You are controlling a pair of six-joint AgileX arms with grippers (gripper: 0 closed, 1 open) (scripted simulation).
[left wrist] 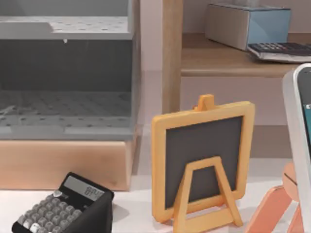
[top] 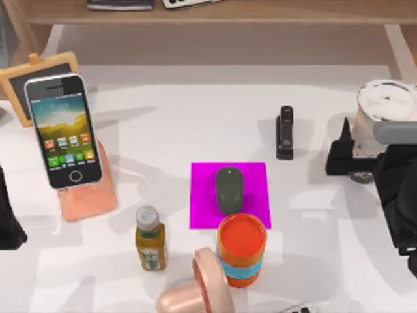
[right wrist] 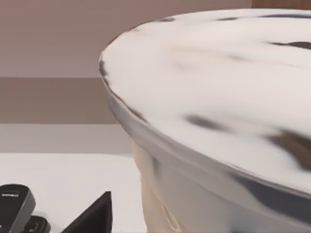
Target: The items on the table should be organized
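The white-framed smartphone (top: 62, 130) leans upright on a pink stand (top: 88, 195) at the left of the table (top: 163, 124); its edge (left wrist: 299, 145) shows in the left wrist view. The dark grey mouse (top: 229, 189) lies on a magenta pad (top: 254, 179) in the middle. At the far right is the milk-tea cup (top: 386, 107), its lid (right wrist: 214, 87) looming close in the right wrist view. My right gripper (top: 357, 160) is at the cup, one black finger (top: 339, 156) on its left side. My left arm (top: 8, 215) rests at the left edge.
A small chalkboard easel (top: 32, 75) stands behind the phone, a black stapler (top: 285, 132) right of centre. Along the front are a yellow bottle (top: 150, 241), an orange cup (top: 242, 251) and a pink object (top: 202, 287). A wooden shelf (top: 260, 12) spans the back; a calculator (left wrist: 60, 208) sits near it.
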